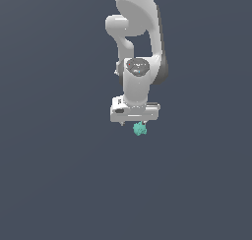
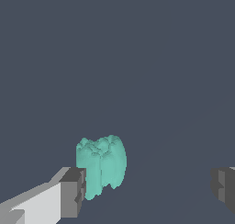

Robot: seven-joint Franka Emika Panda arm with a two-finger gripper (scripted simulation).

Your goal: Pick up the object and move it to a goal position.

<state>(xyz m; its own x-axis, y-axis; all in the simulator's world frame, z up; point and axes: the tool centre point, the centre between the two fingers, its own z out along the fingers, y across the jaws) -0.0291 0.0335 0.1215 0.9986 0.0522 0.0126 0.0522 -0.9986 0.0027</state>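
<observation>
The object [image 2: 102, 165] is a small lumpy teal-green blob. In the wrist view it sits between my fingers, right beside one grey pad [image 2: 73, 193], and I cannot tell if they touch. The other pad [image 2: 224, 187] is far from it across a wide gap. My gripper [image 2: 149, 188] is open and grips nothing. In the exterior view the white arm hangs straight down and the object [image 1: 140, 129] shows just under the gripper [image 1: 135, 123], slightly toward the exterior view's right. The fingers are barely visible there.
Only a plain dark blue-grey surface [image 1: 59, 185] surrounds the arm in both views. No other objects, containers or edges show.
</observation>
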